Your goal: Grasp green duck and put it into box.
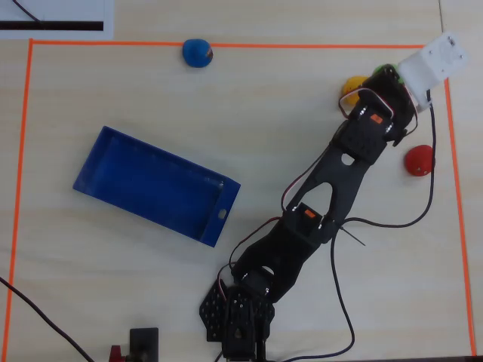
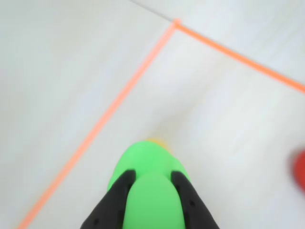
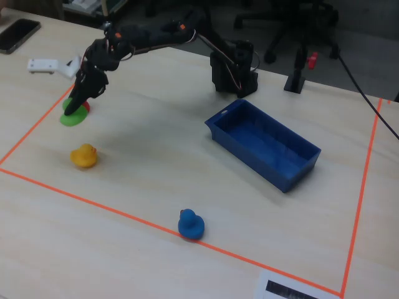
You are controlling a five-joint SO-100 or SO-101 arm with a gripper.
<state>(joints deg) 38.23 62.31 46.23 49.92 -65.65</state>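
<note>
The green duck point(image 2: 150, 160) sits between my gripper's point(image 2: 152, 179) two black fingers point(image 2: 119, 191), which press on both its sides. In the fixed view the duck point(image 3: 72, 117) is at the table surface near the left corner of the orange tape, with the gripper point(image 3: 78, 106) on it. From overhead only a sliver of the duck point(image 1: 381, 69) shows beside the white wrist mount point(image 1: 434, 64). The blue box point(image 1: 155, 185) lies far to the left in the overhead view, and it shows at the right in the fixed view point(image 3: 265, 143).
A yellow duck point(image 1: 352, 87) sits close beside the gripper, also in the fixed view point(image 3: 83, 156). A red duck point(image 1: 419, 161) lies next to the arm. A blue duck point(image 1: 198, 53) rests on the orange tape line point(image 1: 302, 45).
</note>
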